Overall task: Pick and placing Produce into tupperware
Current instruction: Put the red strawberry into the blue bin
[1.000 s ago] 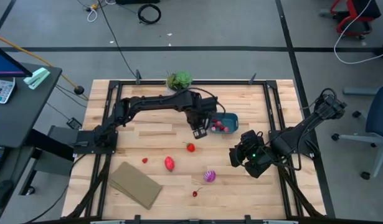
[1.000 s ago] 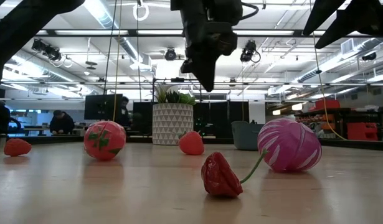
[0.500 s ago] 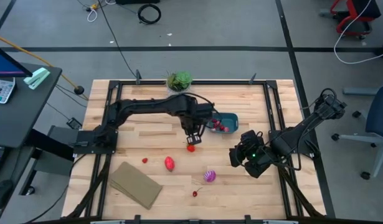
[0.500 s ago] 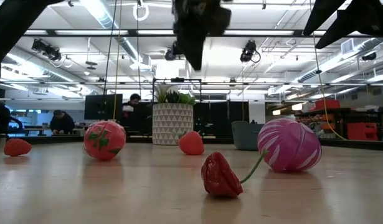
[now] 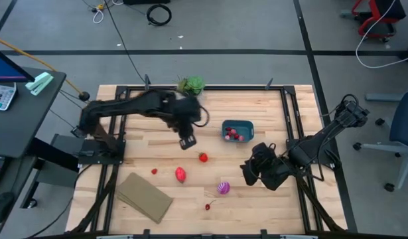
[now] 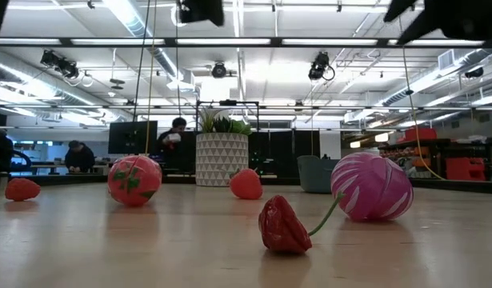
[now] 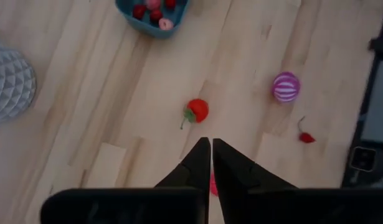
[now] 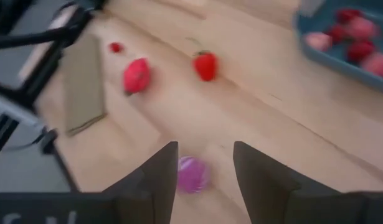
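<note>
The teal tupperware (image 5: 237, 130) stands on the table right of centre and holds several small red and pink pieces. Loose on the wood lie a red fruit with a green stalk (image 5: 203, 157), a larger red one (image 5: 181, 174), a tiny red one (image 5: 154, 171), the purple-and-white striped one (image 5: 223, 188) and a cherry-like one (image 5: 207, 206). My left gripper (image 5: 187, 141) hangs shut above the table, left of the tub; its wrist view shows the stalked fruit (image 7: 197, 110) just ahead. My right gripper (image 5: 249, 169) is open, right of the striped piece (image 8: 191, 174).
A green plant in a white patterned pot (image 5: 190, 85) stands at the far edge. A flat tan slab (image 5: 144, 197) lies near the near left corner. Black frame rails (image 5: 291, 113) run along the table's sides. Bare wood shows between the loose pieces.
My left gripper has swung from beside the tub toward the table's left and risen, passing over the stalked red fruit; in the low view it has climbed almost out of the picture. My right gripper has edged a little toward the table's left. The produce has stayed put.
</note>
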`<action>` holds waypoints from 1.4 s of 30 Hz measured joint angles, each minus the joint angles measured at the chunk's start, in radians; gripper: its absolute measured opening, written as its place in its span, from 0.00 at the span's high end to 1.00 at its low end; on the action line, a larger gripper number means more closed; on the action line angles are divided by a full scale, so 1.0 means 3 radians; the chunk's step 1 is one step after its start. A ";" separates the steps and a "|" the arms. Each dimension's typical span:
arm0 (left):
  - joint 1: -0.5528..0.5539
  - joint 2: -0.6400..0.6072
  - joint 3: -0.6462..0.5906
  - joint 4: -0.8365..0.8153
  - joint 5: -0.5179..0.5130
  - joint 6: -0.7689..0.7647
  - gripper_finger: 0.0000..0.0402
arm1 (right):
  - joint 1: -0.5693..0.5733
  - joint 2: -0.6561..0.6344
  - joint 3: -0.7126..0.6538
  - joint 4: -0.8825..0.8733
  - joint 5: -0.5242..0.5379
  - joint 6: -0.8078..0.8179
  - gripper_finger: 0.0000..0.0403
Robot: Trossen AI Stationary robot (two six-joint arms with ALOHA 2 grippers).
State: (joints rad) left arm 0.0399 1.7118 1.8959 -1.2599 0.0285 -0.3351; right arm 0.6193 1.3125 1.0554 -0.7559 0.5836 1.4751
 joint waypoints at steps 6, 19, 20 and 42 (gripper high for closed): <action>0.0009 -0.0735 -0.0628 0.0265 -0.0142 -0.0402 0.96 | -0.0246 0.0043 0.0001 0.0660 -0.0084 -0.0984 0.57; 0.0003 -0.1803 -0.1311 0.0368 -0.0494 -0.0868 0.97 | -0.1051 0.0897 0.0001 0.2055 -0.0742 -0.2490 0.54; 0.0003 -0.1852 -0.1320 0.0387 -0.0495 -0.0862 0.97 | -0.1100 0.0980 0.0001 0.2197 -0.0761 -0.2599 0.54; 0.0006 -0.2464 -0.1327 0.0419 -0.0704 -0.0748 0.95 | -0.1842 0.2009 0.0001 0.2996 -0.1785 -0.3197 0.54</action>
State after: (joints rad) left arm 0.0418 0.9726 1.4979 -1.1343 -0.1827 -0.5594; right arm 0.0668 1.9151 1.0557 0.1430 0.0481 0.5159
